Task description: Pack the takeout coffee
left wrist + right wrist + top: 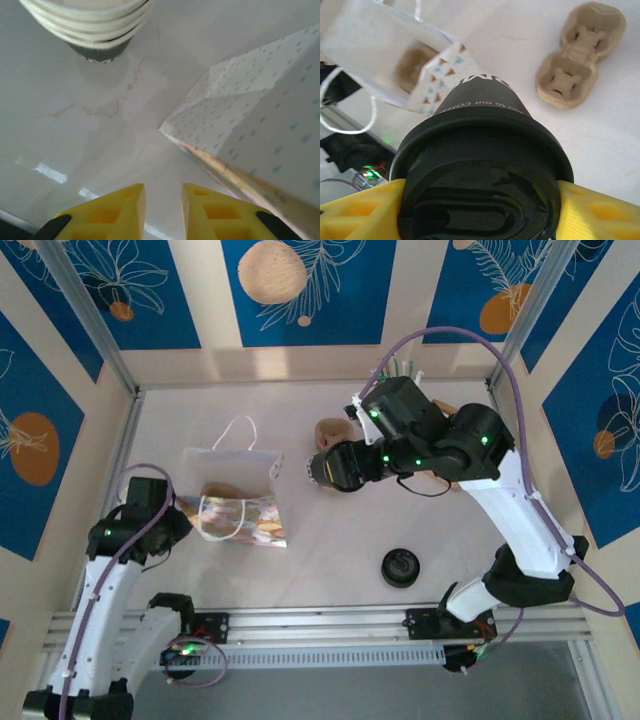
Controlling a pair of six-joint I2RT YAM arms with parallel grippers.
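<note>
While clamped at its lid by the right hand (477,212), the takeout coffee (487,107) is held above the tabletop (330,540), near the paper bag (232,472). Judged light, crushable, spill-prone; the stiffer lid rim is favoured. Left hand (162,195): parted, empty.

The scene held one takeout coffee (480,160), one white paper bag (232,468), two cardboard cup carriers (580,55), one loose black lid (400,567) at five o'clock on the tabletop (330,530), and one stack of nested paper cups (95,25).
</note>
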